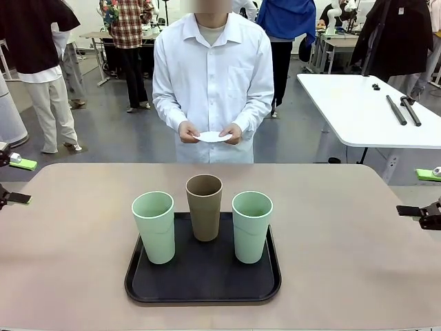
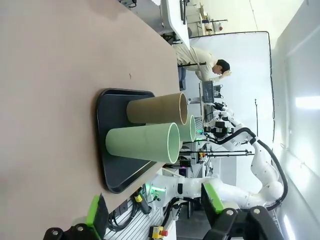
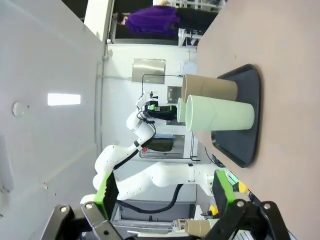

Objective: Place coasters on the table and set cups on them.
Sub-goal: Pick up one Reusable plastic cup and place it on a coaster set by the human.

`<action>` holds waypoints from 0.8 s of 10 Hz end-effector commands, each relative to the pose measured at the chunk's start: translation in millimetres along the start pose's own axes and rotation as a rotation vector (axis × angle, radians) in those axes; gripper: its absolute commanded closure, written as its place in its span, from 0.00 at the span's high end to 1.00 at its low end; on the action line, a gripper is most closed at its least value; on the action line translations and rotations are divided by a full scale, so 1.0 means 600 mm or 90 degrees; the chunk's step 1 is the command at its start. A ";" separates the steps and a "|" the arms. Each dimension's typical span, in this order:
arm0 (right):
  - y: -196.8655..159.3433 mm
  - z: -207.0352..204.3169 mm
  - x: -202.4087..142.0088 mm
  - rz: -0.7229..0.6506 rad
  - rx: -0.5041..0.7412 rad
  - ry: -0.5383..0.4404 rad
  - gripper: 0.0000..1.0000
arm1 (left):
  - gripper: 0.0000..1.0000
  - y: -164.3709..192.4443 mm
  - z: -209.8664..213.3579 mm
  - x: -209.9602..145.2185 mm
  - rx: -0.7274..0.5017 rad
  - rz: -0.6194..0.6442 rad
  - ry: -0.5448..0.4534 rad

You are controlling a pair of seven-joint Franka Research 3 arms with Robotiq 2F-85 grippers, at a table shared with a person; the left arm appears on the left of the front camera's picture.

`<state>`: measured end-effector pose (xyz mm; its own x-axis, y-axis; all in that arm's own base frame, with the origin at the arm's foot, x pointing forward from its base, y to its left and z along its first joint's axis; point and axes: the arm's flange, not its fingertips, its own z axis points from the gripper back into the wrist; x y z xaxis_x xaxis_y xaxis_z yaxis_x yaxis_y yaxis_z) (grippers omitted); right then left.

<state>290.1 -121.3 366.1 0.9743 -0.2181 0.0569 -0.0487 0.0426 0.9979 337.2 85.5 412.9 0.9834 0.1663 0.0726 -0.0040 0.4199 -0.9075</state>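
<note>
Two green cups (image 1: 154, 227), one brown cup (image 1: 204, 207) on one tray (image 1: 203, 293), coaster (image 1: 212, 136) held beyond it, left hand (image 2: 155, 206), right hand (image 3: 165, 192) both spread.

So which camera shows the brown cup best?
The front view: the brown cup stands upright on the black tray, whole, with its open top showing. Both wrist views show it turned sideways, farther off, next to a green cup.
</note>
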 end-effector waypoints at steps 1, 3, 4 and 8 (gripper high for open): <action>0.008 0.022 -0.001 -0.002 0.039 -0.037 1.00 | 1.00 0.001 -0.004 0.000 -0.010 0.000 0.004; 0.008 0.022 -0.001 -0.002 0.039 -0.037 1.00 | 1.00 0.001 -0.004 0.000 -0.010 0.000 0.004; 0.008 0.022 -0.001 -0.002 0.039 -0.037 1.00 | 1.00 0.001 -0.004 0.000 -0.010 0.000 0.004; 0.008 0.022 -0.001 -0.002 0.039 -0.037 1.00 | 1.00 0.001 -0.004 0.000 -0.010 0.000 0.004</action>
<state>282.4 -133.9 369.9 0.9635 -0.2621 0.0551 -0.0553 0.0066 0.9984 337.3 83.0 411.4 0.9856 0.1566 0.0642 -0.0072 0.4180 -0.9084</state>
